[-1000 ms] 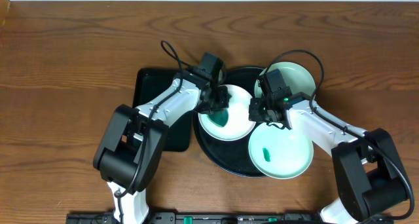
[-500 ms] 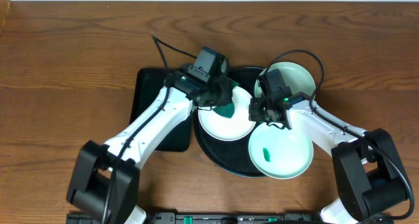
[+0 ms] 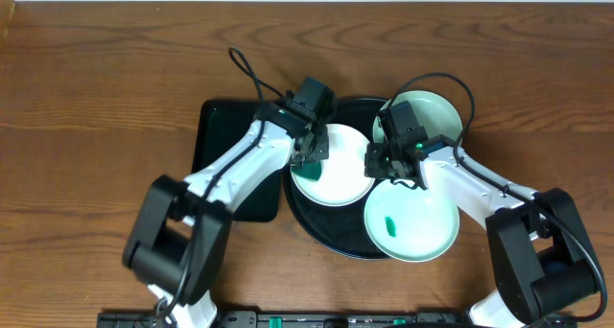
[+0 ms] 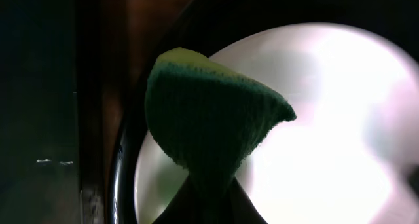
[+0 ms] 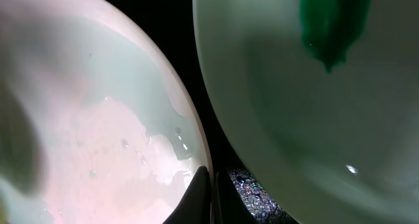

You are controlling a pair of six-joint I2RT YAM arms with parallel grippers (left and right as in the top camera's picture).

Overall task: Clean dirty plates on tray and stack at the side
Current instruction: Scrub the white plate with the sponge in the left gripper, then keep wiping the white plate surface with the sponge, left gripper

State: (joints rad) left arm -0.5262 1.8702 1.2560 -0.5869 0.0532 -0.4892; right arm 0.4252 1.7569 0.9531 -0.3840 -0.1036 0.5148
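On the tray point(image 3: 305, 222), the white plate point(image 3: 341, 179) is lying directly under the left jaws, which are clamping a green sponge point(image 4: 209, 119) over its left edge. The right jaws are resting fully closed, pinching its right rim, beside the smeared mint plate point(image 3: 413, 222).

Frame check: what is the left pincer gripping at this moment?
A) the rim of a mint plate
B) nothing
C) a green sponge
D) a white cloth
C: the left wrist view shows the left pincer shut on a green sponge with a yellowish top face, held over the white plate.
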